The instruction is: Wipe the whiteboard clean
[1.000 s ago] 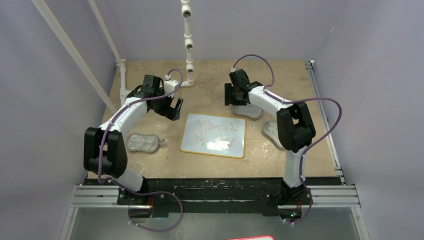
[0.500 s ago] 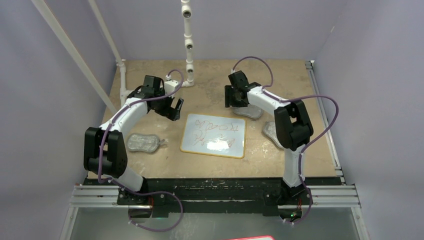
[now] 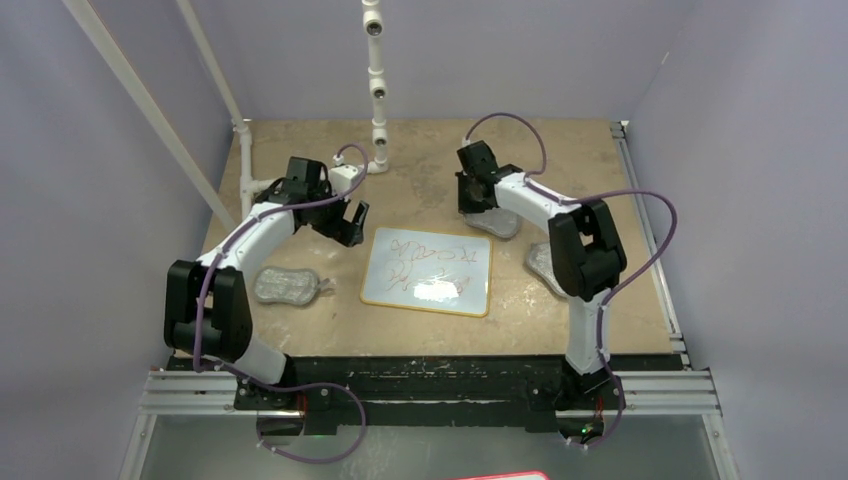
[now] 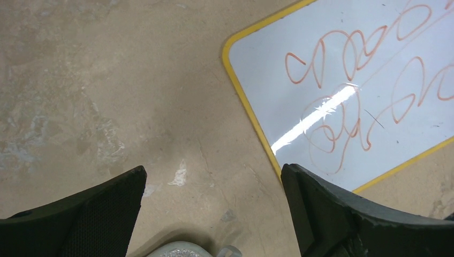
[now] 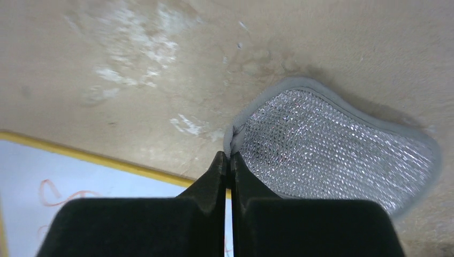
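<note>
Left gripper point(image 4: 212, 176), jaws apart, at whiteboard's point(image 4: 348, 80) ten-o'clock corner; right gripper point(image 5: 227, 159), jaws together, at grey pad's point(image 5: 332, 150) edge, one o'clock.

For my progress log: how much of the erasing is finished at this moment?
Nothing is erased yet: red scribbles cover the whiteboard. In hand: the right gripper is shut on the edge of a grey cloth pad beside the board's far edge. The left gripper is open above the table by the board's corner, holding nothing. Left: bring the pad over and wipe all the writing.
</note>
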Controlling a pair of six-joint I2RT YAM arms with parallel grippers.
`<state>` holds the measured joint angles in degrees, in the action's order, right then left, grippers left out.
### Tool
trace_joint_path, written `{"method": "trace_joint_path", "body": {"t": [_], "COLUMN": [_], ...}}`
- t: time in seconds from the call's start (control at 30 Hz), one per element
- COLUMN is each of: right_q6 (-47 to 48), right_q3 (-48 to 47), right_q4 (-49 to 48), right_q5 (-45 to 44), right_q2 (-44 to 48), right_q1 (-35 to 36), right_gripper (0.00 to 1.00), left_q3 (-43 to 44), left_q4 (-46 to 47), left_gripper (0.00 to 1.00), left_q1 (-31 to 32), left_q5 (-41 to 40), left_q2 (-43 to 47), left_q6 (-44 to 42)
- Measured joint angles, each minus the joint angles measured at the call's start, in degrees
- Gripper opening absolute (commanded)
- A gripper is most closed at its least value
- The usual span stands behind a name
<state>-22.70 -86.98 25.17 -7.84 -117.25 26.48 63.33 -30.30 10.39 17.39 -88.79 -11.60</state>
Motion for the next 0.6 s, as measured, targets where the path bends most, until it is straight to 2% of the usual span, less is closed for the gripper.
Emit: {"method": "trace_joint_path", "body": {"t": [0.13,0.37,0.6], "right_q6": [-0.66,-6.58,-16.85], "right_q3": [0.20,2.19,6.86], "right_q4": [-1.31,-10.97,-23.10], "right_q5": [3.54,18.27,27.23], "right_q2": [5.35,19.45,22.80], "right_q1": [0.02,0.63,6.97], "right_gripper": [0.00,0.00,0.00], "left_q3": [-2.71,-6.86,-8.50], "left_q4": [1.14,5.51,12.46], "left_gripper": [0.99,0.99,0.99], "left_q1": [1.07,1.70,1.79], "left_q5": [2.43,10.67,19.82], "left_q2": [2.62,12.02,24.72], "left_q6": [-0.57,-4.11,-7.15]}}
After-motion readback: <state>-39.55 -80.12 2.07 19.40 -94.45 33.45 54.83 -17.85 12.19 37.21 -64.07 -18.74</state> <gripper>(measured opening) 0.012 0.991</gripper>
